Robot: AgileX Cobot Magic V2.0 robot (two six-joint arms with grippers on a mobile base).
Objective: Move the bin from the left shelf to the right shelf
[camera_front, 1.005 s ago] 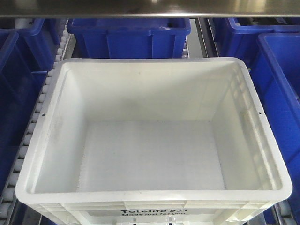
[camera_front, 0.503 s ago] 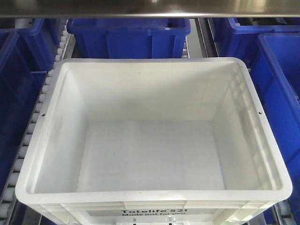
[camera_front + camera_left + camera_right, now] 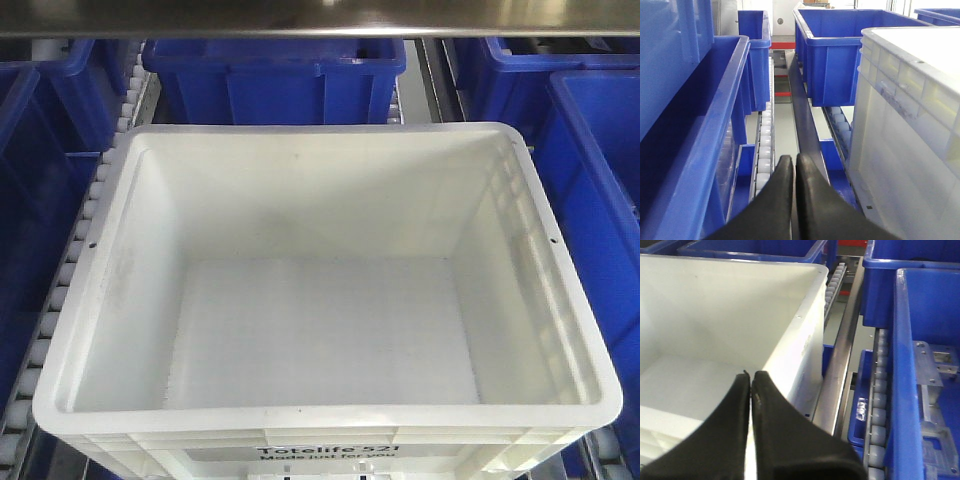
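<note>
1. The bin fills most of the front view: white, open-topped, nothing in it, sitting in a roller lane under a steel crossbar that runs along the top of the picture. Its front rim is nearest us, with black print just below it.
2. Same view, edges: a row of white rollers runs along its left side, and blue bins crowd it behind, left and right. The one behind stands just beyond the back rim; the right-hand one sits just beside the right rim. No arm shows here.
3. Left wrist view: the left gripper has its black fingers pressed together with nothing between them. It hangs over the gap between a blue bin wall on its left and the white bin's ribbed side wall on its right.
4. In that gap lie a roller strip and a dark rail, open lengthwise toward the back.
5. Right wrist view: the right gripper is likewise closed tight on nothing, fingertips in front of the white bin near its right wall.
6. Beyond that wall a steel rail and rollers separate it from another blue bin, a narrow channel.
</note>
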